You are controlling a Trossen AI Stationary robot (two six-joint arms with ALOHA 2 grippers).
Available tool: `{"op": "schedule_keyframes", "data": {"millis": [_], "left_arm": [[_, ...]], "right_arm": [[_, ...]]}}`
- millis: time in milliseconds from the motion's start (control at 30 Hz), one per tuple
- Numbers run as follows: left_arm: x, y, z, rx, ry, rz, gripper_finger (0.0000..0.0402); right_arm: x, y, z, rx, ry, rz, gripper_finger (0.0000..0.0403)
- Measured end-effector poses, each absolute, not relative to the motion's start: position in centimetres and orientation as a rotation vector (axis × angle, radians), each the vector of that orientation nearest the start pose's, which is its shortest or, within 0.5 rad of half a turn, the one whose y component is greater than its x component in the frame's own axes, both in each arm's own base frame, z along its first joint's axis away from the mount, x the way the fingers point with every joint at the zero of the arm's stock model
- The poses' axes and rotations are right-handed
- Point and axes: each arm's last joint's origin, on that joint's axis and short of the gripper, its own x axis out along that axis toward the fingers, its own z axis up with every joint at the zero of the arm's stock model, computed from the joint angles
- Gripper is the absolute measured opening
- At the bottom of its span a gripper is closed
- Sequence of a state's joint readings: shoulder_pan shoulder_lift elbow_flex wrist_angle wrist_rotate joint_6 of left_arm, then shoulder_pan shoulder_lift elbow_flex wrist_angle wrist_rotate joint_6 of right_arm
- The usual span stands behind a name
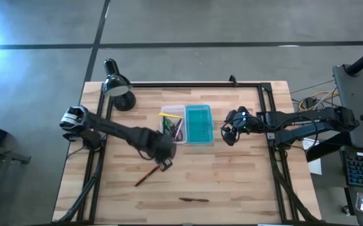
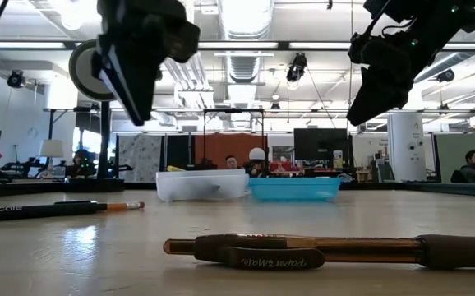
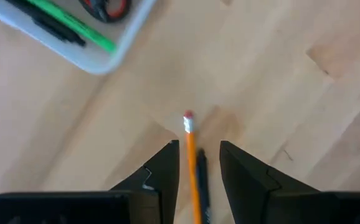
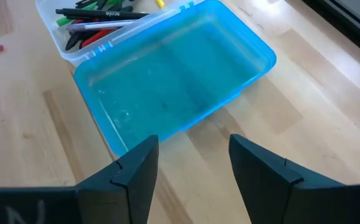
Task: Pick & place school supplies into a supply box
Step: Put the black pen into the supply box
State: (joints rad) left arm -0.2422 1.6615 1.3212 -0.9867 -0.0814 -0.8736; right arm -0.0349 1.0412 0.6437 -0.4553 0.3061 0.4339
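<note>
Now we hover left tool (image 3: 197, 163) open astride pencil (image 3: 190, 158) | next: lower, pinch, carry to box (image 1: 186, 125) | right tool (image 4: 192, 165) open, empty

The box (image 1: 186, 125) sat mid-bench (image 1: 244, 182), lamp (image 1: 117, 88) at the far-left corner, 1 pencil (image 1: 145, 176) left of centre, 1 pen (image 1: 194, 200) by the near edge.

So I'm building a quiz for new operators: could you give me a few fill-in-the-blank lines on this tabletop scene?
1. The left gripper hangs over an orange ____ on the table.
2. The supply box's open lid half is coloured ____.
3. The right gripper holds ____.
4. The black desk lamp stands nearest the ____ arm.

Missing words: pencil; blue; nothing; left
</note>
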Motion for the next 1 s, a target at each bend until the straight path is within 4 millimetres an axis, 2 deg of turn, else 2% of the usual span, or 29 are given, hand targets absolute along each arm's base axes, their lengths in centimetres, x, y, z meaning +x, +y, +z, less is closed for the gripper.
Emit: {"op": "schedule_keyframes", "data": {"millis": [167,267,367,533,667,800,1000], "left_arm": [[30.4,-9.0,24.7,-0.589,1.242,0.500,0.0098],[29.1,-9.9,24.5,-0.595,1.221,0.580,0.0098],[27.4,-10.6,24.0,-0.677,1.210,0.641,0.0098],[25.3,-10.4,24.4,-0.850,1.107,0.667,0.0098],[23.8,-9.8,24.3,-0.899,1.045,0.609,0.0098],[22.5,-9.3,23.0,-0.907,1.015,0.561,0.0098],[22.3,-9.5,20.8,-0.918,1.005,0.528,0.0098]], "right_arm": [[19.8,-1.6,22.0,0.268,0.765,-0.487,0.0187],[19.9,-1.6,22.0,0.265,0.761,-0.484,0.0187],[19.9,-1.5,22.1,0.276,0.759,-0.462,0.0187],[20.0,-1.4,21.9,0.286,0.760,-0.443,0.0187],[20.1,-1.3,21.6,0.295,0.780,-0.395,0.0187],[20.4,-1.1,21.2,0.300,0.816,-0.299,0.0187],[21.0,-1.0,20.1,0.318,0.867,-0.312,0.0187]]}}
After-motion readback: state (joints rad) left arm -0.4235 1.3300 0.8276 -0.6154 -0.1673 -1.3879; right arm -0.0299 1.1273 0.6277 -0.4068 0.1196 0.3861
